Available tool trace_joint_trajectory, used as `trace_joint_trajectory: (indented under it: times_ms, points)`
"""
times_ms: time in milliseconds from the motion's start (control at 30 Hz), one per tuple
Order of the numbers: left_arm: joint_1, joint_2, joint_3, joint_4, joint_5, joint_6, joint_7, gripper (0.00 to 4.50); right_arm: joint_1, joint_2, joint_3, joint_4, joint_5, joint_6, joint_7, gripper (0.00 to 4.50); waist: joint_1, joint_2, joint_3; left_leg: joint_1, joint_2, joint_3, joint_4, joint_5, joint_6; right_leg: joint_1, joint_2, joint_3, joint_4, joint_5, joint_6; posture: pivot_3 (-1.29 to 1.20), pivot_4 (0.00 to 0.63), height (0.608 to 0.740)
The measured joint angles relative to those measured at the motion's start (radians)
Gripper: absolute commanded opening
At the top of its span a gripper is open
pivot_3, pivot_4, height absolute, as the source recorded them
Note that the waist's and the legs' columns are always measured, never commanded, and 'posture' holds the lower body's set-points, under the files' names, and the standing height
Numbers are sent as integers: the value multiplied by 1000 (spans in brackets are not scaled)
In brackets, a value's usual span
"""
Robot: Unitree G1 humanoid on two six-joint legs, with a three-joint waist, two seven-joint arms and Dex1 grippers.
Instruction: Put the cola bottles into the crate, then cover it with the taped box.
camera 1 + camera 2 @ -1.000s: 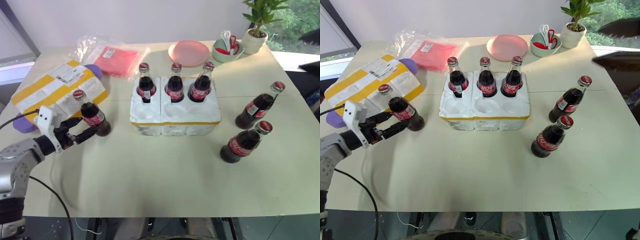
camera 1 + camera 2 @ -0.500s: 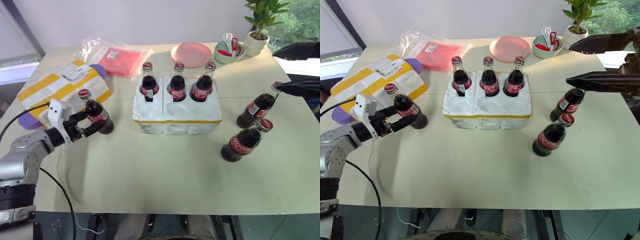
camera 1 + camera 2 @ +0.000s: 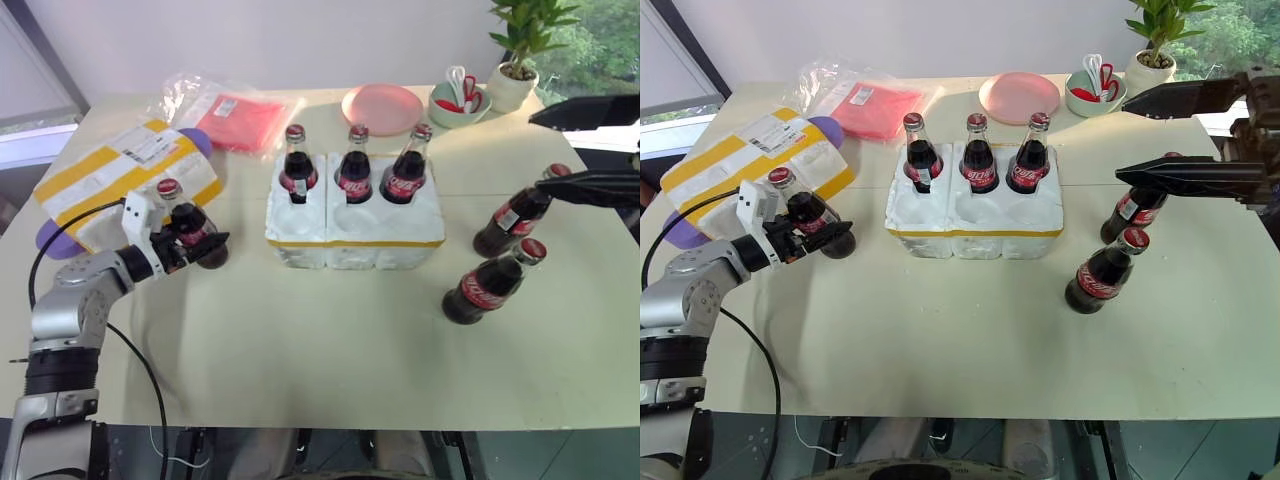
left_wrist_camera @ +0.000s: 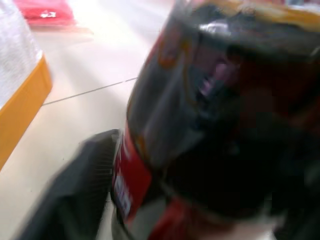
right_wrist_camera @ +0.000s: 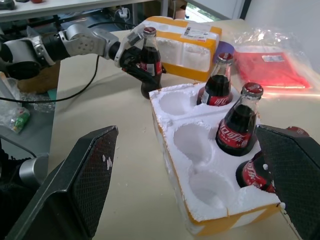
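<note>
Three glass cola bottles, dark with red caps, stood in the far row of the low white foam crate mid-worktop; its three near round slots stayed empty. The left pincer had its black fingers around a fourth bottle at left, beside the yellow-taped box, whether clamped firmly I cannot tell. The right pincer hung spread wide above two standing bottles at right, so three bottles and the covering remained.
</note>
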Motion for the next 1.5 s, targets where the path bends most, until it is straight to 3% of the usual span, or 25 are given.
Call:
trace_joint_trajectory:
  times_ms: [133, 333, 433, 600, 767, 900, 1167, 1500]
  points:
    - [-2, 8, 2, 2, -3, 12, -12, 2871, 20, 0, 0, -8, -3, -25, -14, 4500, 1, 0, 0, 0, 0, 0, 0, 0, 0, 0, 0, 0, 0, 0, 0, 0, 150, 740]
    - [-12, 102, 15, -56, -78, 148, -74, 2871, 57, 9, 1, -16, -9, -65, -28, 4500, 1, -2, 1, -1, 0, 0, 0, 0, 0, -1, 0, 0, 0, 0, 0, 0, 150, 740]
    - [-96, 156, 27, -76, -141, 239, -111, 2871, 58, 14, 1, -17, -7, -70, -38, 4500, 4, -4, 2, -1, 0, -1, 1, 0, 0, 0, 1, 0, 0, 0, 0, 0, 150, 740]
    - [-308, 168, 19, -85, -191, 298, -151, 2871, 87, 36, -5, -30, -3, -73, -63, 4500, 2, -5, 3, -1, -1, -1, 3, 2, -3, 1, 1, -1, 0, 0, 1, 0, 150, 740]
    - [-459, 114, -88, -54, -176, 294, -220, 2871, 113, 40, -24, -59, 15, -66, -95, 4500, 0, -5, 3, -1, -1, 0, 3, 2, -3, 1, 1, -1, 0, 0, 1, 0, 150, 740]
    - [-539, 12, -202, 31, -115, 253, -264, 2871, 149, 43, -66, -84, 37, -52, -131, 4500, 1, -6, 3, -1, -1, 0, 4, 2, -3, 2, 1, -1, 0, 0, 1, 0, 150, 740]
    - [-610, -87, -275, 170, -32, 174, -332, 2871, 239, 45, -143, -140, 64, -27, -182, 4500, 0, -7, 4, -1, -1, 0, 6, 2, -3, 2, 0, -1, 0, 1, 1, 0, 150, 740]
    - [-586, -102, -367, 229, 117, -2, -410, 2871, 270, 73, -166, -158, 94, -21, -241, 4500, -1, -7, 4, -2, -1, 0, 11, 2, -1, 4, 0, -1, 0, 2, 3, 0, 150, 740]
